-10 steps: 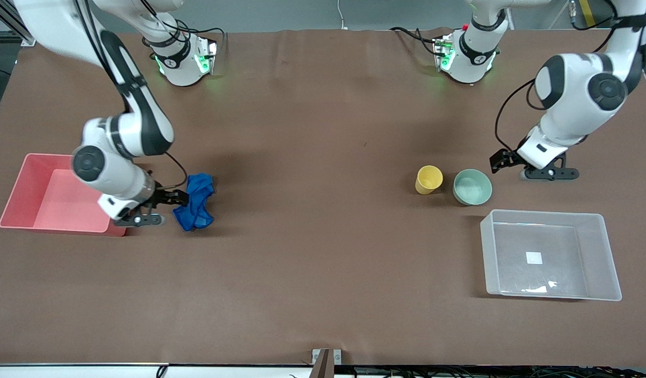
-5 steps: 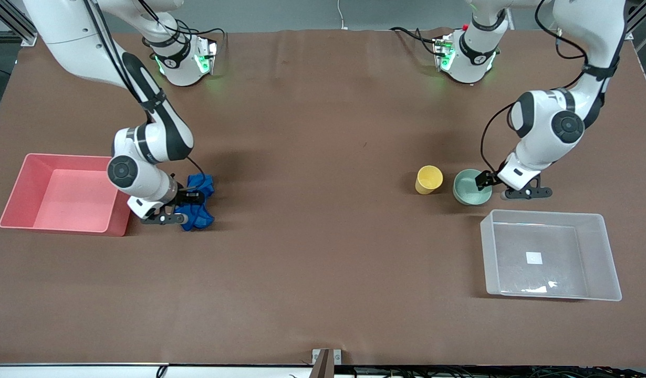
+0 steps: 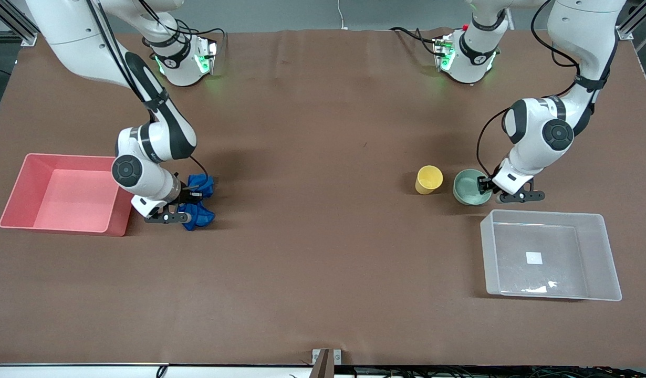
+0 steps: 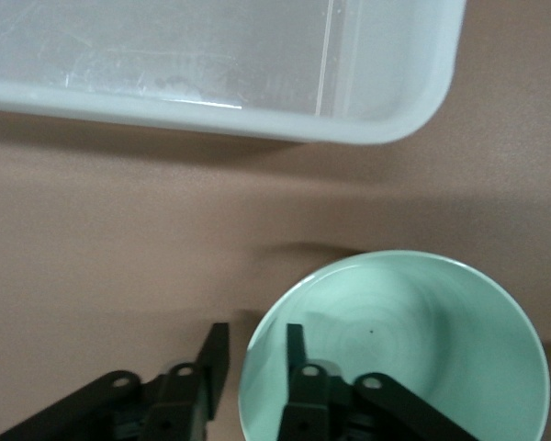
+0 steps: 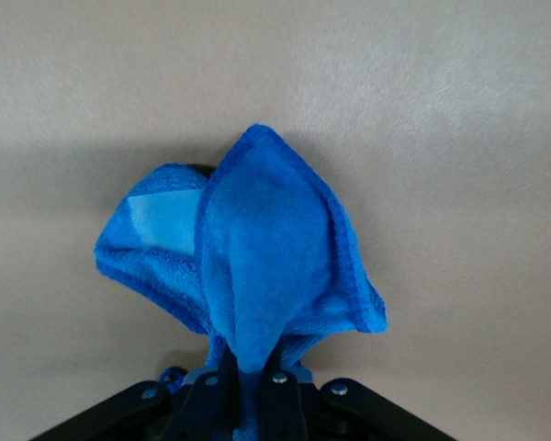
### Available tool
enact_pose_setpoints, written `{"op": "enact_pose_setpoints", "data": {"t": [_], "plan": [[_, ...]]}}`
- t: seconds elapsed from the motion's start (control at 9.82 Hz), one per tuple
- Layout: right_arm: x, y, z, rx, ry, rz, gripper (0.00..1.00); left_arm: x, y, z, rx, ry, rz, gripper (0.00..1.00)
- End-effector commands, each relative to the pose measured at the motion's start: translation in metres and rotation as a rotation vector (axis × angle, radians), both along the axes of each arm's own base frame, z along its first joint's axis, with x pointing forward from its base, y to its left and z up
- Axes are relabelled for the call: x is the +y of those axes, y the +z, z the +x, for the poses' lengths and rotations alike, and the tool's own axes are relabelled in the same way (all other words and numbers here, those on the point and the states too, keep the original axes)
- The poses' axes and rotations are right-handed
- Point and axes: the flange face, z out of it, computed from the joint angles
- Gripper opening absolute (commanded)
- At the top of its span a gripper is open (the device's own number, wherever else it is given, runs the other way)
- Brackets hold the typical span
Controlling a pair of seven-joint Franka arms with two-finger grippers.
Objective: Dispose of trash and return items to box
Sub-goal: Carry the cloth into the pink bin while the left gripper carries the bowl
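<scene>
Front view: the right hand had taken hold of the cloth, the left was still closing on the bowl rim.

Beside the pink bin [image 3: 118,218], toward the right arm's end of the tabletop [image 3: 323,262], the right hand [image 3: 189,206] was clenched on the blue cloth [image 3: 199,215] (soft and light, so any bunched fold should serve). The yellow cup [image 3: 428,179] stood untouched just beside the mint bowl [image 3: 470,188]. The left hand [image 4: 255,354] straddled the bowl's rim, one finger inside and one outside, not yet pinching it; the bowl looked stiff and smooth, likely to slip unless held squarely at the wall. The clear box [image 3: 596,220] lay empty, nearer the front camera than the bowl.
</scene>
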Motion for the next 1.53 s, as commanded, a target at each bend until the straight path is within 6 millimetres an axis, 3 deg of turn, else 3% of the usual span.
{"op": "enact_pose_setpoints", "data": {"t": [0.0,0.2,0.31,0.41,0.51,0.61,0.71,0.81,0.92,1.02,1.22,1.43], "plan": [[0.011,0.074,0.028,0.045,-0.051,-0.023,0.00,-0.001,0.014,0.003,-0.030,0.007,-0.003,0.00],[-0.013,0.162,0.062,0.147,-0.078,-0.054,0.00,0.001,0.075,0.012,-0.084,0.004,-0.007,0.00],[-0.044,0.210,0.076,0.155,-0.064,-0.059,0.01,0.003,0.107,0.026,-0.069,0.006,-0.008,0.00],[-0.092,0.244,0.083,0.155,-0.044,-0.065,0.01,0.002,0.134,0.044,-0.032,-0.001,-0.010,0.00],[-0.143,0.266,0.083,0.137,-0.010,-0.069,0.01,0.004,0.161,0.060,-0.012,-0.003,-0.010,0.00],[-0.189,0.271,0.079,0.129,0.031,-0.076,0.01,0.009,0.177,0.076,-0.007,0.002,-0.009,0.00],[-0.226,0.272,0.076,0.119,0.063,-0.125,0.00,0.011,0.182,0.094,-0.029,0.000,-0.008,0.00],[-0.249,0.264,0.074,0.105,0.098,-0.160,0.00,0.024,0.181,0.119,-0.048,0.004,0.001,0.00],[-0.270,0.247,0.068,0.105,0.114,-0.160,0.01,0.038,0.170,0.144,-0.054,-0.018,0.014,0.00],[-0.285,0.213,0.057,0.112,0.124,-0.159,0.01,0.054,0.156,0.167,-0.060,-0.033,0.005,0.00],[-0.297,0.156,0.035,0.109,0.147,-0.154,0.01,0.094,0.123,0.192,-0.065,-0.045,-0.042,0.01],[-0.303,0.112,0.009,0.113,0.141,-0.146,0.01,0.110,0.079,0.194,-0.056,-0.078,-0.056,0.01]]}}
